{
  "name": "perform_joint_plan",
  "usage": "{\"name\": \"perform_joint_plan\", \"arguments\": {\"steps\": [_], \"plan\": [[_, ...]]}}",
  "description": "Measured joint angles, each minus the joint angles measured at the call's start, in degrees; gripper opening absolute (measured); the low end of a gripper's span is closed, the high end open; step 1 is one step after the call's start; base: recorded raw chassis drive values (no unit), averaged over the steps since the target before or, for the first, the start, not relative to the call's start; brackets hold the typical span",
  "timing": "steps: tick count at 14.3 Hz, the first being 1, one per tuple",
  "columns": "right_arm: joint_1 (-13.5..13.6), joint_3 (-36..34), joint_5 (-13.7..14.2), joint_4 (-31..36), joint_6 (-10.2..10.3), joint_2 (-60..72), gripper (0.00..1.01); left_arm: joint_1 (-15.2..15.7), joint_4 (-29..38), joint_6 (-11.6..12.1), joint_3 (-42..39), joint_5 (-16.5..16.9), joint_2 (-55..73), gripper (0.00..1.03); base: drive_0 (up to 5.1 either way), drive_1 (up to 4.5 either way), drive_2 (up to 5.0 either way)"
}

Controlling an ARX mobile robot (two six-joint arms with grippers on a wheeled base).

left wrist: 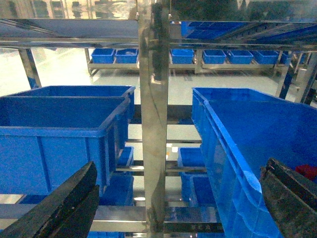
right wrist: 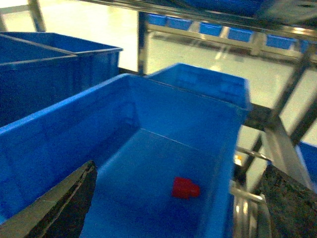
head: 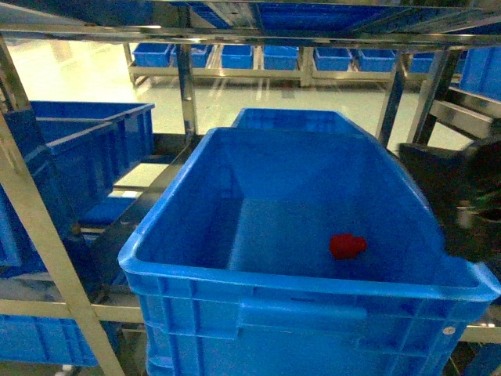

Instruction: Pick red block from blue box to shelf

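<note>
**Red block lying on the box floor, below and left of the right pincer**

The red block [head: 347, 246] is lying on its side on the floor of the blue box [head: 313, 294], toward the front right part, with its stud pointing right in the head view. Nothing is touching it.

The right pincer [right wrist: 173, 208] is hovering above the box's right side with its two dark fingers [right wrist: 64, 208] spread wide apart, holding nothing. In its wrist view the block [right wrist: 185, 188] is sitting between the fingers and lower down, so the coming move is looking like a descent, forward and slightly leftward into the box. The block's stud axis is running roughly across the gap between the fingers.

The left pincer [left wrist: 178, 208] is also standing open and empty, facing a steel upright of the shelf [left wrist: 153, 124] outside the box's left wall, so the right arm is clearly the nearer one.

Count: one red block, one box holding it, and two pincers. Several other blue crates [head: 86, 149] are sitting on the shelf and in the background, too many and too blurred for a firm count.
</note>
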Motion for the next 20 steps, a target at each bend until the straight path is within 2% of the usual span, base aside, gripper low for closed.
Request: {"name": "perform_joint_plan", "arguments": {"steps": [1, 3, 4, 5, 6, 7, 8, 9, 10, 12, 13, 14, 15, 16, 20], "plan": [[-1.7, -2.4, 2.5, -5.0, 0.2, -6.6, 0.98, 0.0, 0.0, 0.0, 0.0, 0.0, 0.0, 0.98, 0.0, 0.0, 0.0], [-1.7, -5.2, 8.3, -17.3, 1.1, -19.5, 0.98, 0.0, 0.0, 0.0, 0.0, 0.0, 0.0, 0.98, 0.0, 0.0, 0.0], [-3.2, -7.0, 10.8, -24.3, 2.2, -26.2, 0.98, 0.0, 0.0, 0.0, 0.0, 0.0, 0.0, 0.98, 0.0, 0.0, 0.0], [-5.9, -9.8, 15.0, -33.4, 2.5, -36.5, 0.98, 0.0, 0.0, 0.0, 0.0, 0.0, 0.0, 0.98, 0.0, 0.0, 0.0], [-7.0, -10.2, 15.4, -37.9, 2.4, -41.9, 0.98, 0.0, 0.0, 0.0, 0.0, 0.0, 0.0, 0.98, 0.0, 0.0, 0.0], [-9.4, -10.3, 15.0, -42.0, 2.1, -47.9, 0.98, 0.0, 0.0, 0.0, 0.0, 0.0, 0.0, 0.98, 0.0, 0.0, 0.0], [-14.2, -10.3, 13.2, -48.0, 1.9, -54.8, 0.98, 0.0, 0.0, 0.0, 0.0, 0.0, 0.0, 0.98, 0.0, 0.0, 0.0], [-17.0, -10.3, 12.0, -52.6, 1.7, -59.0, 0.98, 0.0, 0.0, 0.0, 0.0, 0.0, 0.0, 0.98, 0.0, 0.0, 0.0], [-17.6, -10.7, 11.9, -54.9, 1.7, -62.1, 0.98, 0.0, 0.0, 0.0, 0.0, 0.0, 0.0, 0.98, 0.0, 0.0, 0.0], [-13.3, -11.6, 15.0, -55.1, 1.2, -63.9, 0.98, 0.0, 0.0, 0.0, 0.0, 0.0, 0.0, 0.98, 0.0, 0.0, 0.0], [-12.2, -11.9, 15.2, -54.4, 1.0, -63.9, 0.98, 0.0, 0.0, 0.0, 0.0, 0.0, 0.0, 0.98, 0.0, 0.0, 0.0], [-13.5, -15.3, 11.3, -45.8, 2.4, -65.7, 0.86, 0.0, 0.0, 0.0, 0.0, 0.0, 0.0, 0.98, 0.0, 0.0, 0.0], [-13.6, -17.5, 10.0, -43.0, 3.3, -67.7, 0.75, 0.0, 0.0, 0.0, 0.0, 0.0, 0.0, 0.98, 0.0, 0.0, 0.0], [-13.6, -17.7, 9.8, -43.0, 3.4, -68.0, 0.7, 0.0, 0.0, 0.0, 0.0, 0.0, 0.0, 0.98, 0.0, 0.0, 0.0], [-13.6, -20.0, 9.5, -44.1, 3.7, -71.2, 0.19, 0.0, 0.0, 0.0, 0.0, 0.0, 0.0, 0.98, 0.0, 0.0, 0.0]]}}
